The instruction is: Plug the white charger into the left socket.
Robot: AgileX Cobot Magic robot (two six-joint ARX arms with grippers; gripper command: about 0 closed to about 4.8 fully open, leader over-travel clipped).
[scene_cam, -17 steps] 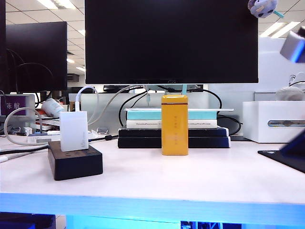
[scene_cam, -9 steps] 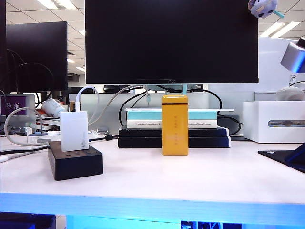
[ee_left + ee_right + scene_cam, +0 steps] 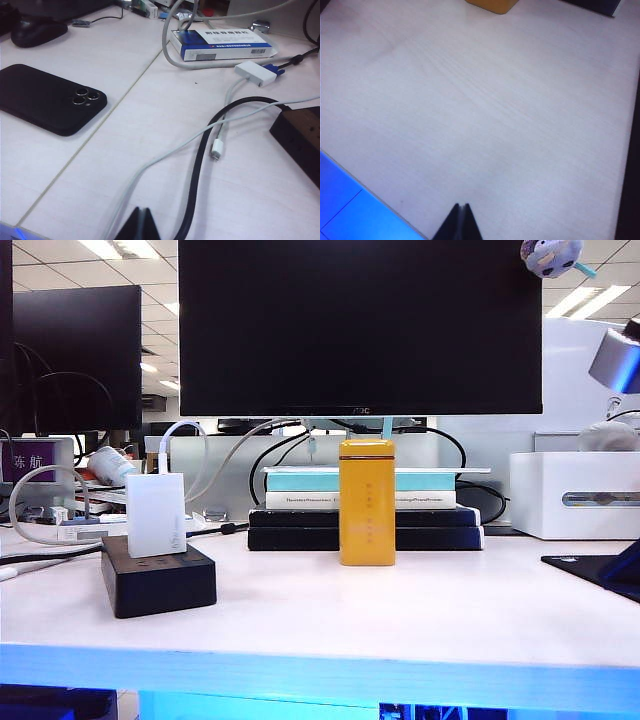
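Between the earliest exterior picture and this one, only a dark arm part at the far right edge has changed: it stood taller above the dark mat there and has since dropped back; the charger and strip have not shifted. On inspection, the white charger (image 3: 155,515) stands upright on the rear end of the black power strip (image 3: 158,576), its thin white cable (image 3: 176,435) looping up and back from its top. It appears seated in the end-most outlet, the left socket (image 3: 150,553), though the contact itself is hidden under the block, so full insertion cannot be confirmed. Further plug holes on the strip's top remain unoccupied nearer the camera. Judged from this, the plugging step looks done and nothing of the task appears outstanding beyond the arms clearing away. The left gripper (image 3: 142,225) is closed with nothing between its tips, poised over bare table (image 3: 150,125) beside a grey cable and a black cable, with a black phone (image 3: 47,103) well off to one side and a corner of the strip just in sight. The right gripper (image 3: 460,222) is likewise closed and empty, above bare tabletop well apart from the yellow tin (image 3: 366,502) that stands mid-table before the stacked books (image 3: 360,515) and monitor (image 3: 360,328).
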